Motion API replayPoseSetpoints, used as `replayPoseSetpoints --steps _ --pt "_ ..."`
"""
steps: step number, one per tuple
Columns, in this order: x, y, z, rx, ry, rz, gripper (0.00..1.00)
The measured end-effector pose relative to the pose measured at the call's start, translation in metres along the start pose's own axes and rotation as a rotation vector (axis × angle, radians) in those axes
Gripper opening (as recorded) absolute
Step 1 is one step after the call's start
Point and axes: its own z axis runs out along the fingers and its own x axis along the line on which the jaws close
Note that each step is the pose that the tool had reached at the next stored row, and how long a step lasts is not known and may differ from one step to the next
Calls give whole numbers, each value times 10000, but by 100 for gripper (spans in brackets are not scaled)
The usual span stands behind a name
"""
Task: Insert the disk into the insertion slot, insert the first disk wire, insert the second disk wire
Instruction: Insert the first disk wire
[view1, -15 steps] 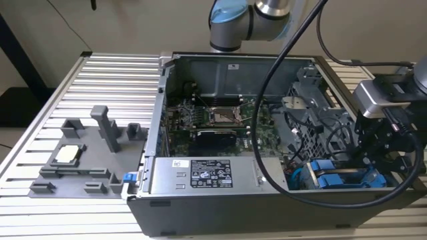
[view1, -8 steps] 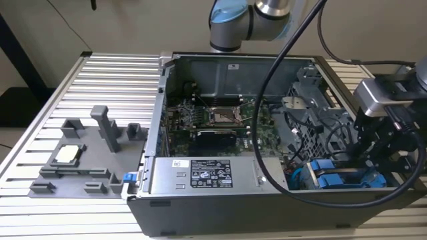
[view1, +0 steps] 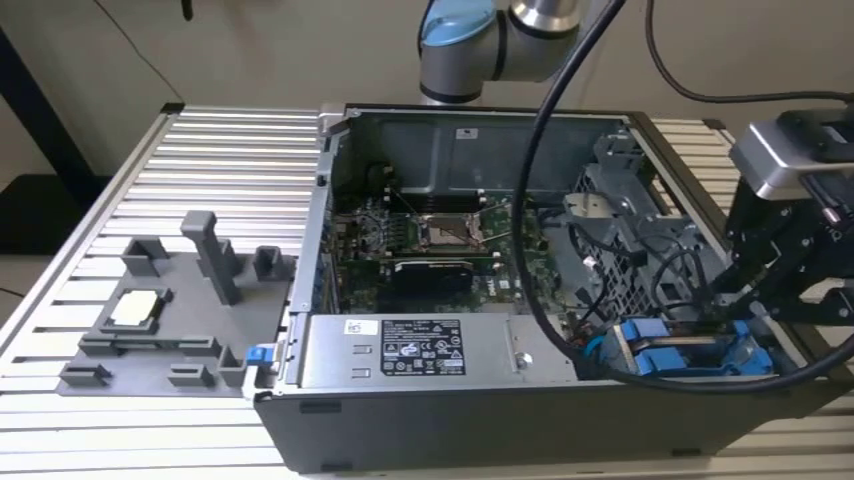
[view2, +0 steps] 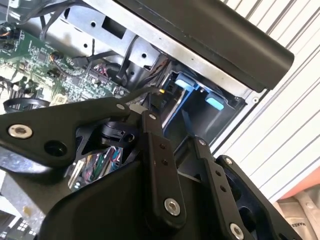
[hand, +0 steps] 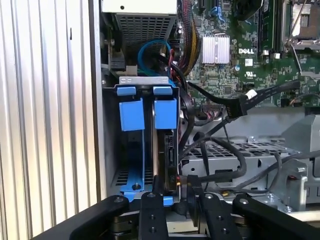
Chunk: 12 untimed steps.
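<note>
Exterior view high, overlooking case (view1: 400, 430); both wrist views close on drive cage (hand: 106, 150).

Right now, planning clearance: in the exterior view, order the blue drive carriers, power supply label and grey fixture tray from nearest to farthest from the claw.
1. Blue drive carriers, just under the claw, exterior view's right.
2. Power supply label, mid-case, front wall.
3. Grey fixture tray, outside the case, exterior view's left.
</note>
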Motion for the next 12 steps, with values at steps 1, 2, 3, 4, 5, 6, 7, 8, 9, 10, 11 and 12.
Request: replayPoseSetpoints --steps 1,2,3,4,5,6,7,8,9,10,11,12 --pt "-3 0 -23 0 5 -1 33" --pt "-5 1 -47 0 12 0 33" --pt "-7 2 -66 0 26 0 33" --pt "-9 3 -85 1 46 -1 33" --pt "-11 4 -100 1 67 -1 33" --pt "-13 4 -118 2 90 -2 33" --pt "-15 4 -138 2 107 -2 33" --pt "-17 4 -152 3 117 -2 33" --pt "-17 4 -153 2 118 -2 33" --pt "-17 5 -153 2 118 -2 33" --pt "-16 4 -153 2 120 -2 33" --pt "-16 5 -153 2 122 -2 33"
